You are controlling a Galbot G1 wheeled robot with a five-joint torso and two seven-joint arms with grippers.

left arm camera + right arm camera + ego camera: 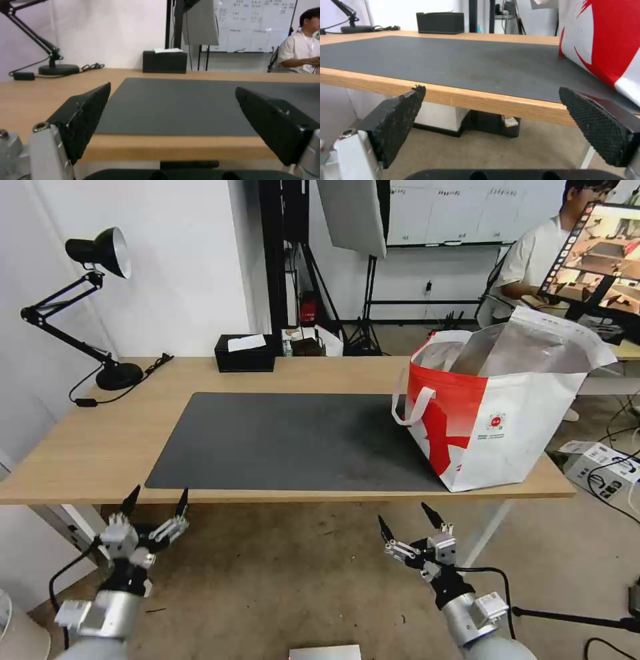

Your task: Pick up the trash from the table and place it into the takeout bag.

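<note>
Head view: counter (100, 447) carries a dark mat (280, 440) and the takeout bag (500, 413). Bag stands upright at the right end, partly on the mat, mouth open upward, foil lining showing, long axis running back and to the right, one strap handle (417, 403) hanging on the side facing the mat. No loose trash on mat or bare wood, so pickup looks finished, judging by the surface; bag contents can't be seen from here. Lamp (100, 313) and black box (245, 353) sit at the far edge. Left gripper (155, 501) and right gripper (404, 520) sit just off the near edge, both spread wide, holding nothing.

Left wrist view: left gripper (172, 97) wide open and empty, level with the mat (186, 105), lamp base (58, 69) and box (165, 61) beyond.

Right wrist view: right gripper (491, 96) wide open and empty, just off the counter edge (486, 100); bag's red-and-white wall (606, 42) close by.
</note>
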